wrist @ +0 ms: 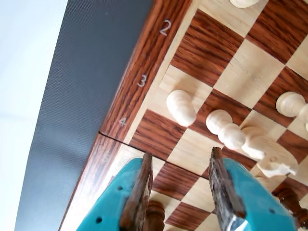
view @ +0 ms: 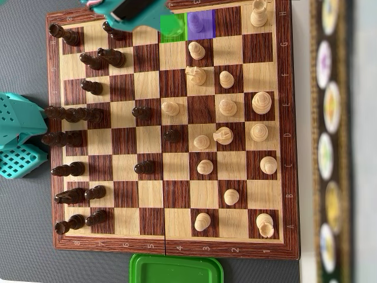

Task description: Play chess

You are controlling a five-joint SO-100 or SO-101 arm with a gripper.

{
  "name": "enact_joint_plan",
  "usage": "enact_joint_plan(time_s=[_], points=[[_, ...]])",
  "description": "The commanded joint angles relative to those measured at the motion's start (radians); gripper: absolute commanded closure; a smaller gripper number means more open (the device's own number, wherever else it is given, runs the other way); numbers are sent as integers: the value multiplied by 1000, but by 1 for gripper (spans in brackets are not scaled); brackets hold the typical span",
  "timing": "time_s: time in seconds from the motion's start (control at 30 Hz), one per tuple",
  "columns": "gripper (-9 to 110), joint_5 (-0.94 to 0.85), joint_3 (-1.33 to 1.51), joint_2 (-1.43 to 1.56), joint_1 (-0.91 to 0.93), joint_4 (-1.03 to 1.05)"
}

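Chessboard (view: 171,247) lies flat on the surface: roughly 15 light pieces (view: 227,107) toward 3 o'clock, roughly 16 dark pieces (view: 141,112) toward 9 o'clock overhead. End effector (wrist: 180,185) spread, empty, hovering at the board's 12 o'clock edge

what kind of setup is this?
Likely a hobby tabletop chess rig: a wooden chessboard mid-game on a dark grey mat, a teal printed hand over it, a green tray at the board's edge.
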Motion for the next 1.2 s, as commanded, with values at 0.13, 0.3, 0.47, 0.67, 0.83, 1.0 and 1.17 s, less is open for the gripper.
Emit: enact_joint_plan(time_s=[0.13,0.3,0.47,0.67,0.83,1.0,1.17], points=[[84,-6,-133,-75,3,3],[84,-6,-135,-86,3,-6],[84,-14,-163,-147,18,-6],[84,-46,-227,-207,35,-2],[84,-46,-224,-213,41,-6],[84,-48,-225,-213,46,-6],[84,-54,-216,-215,51,0]])
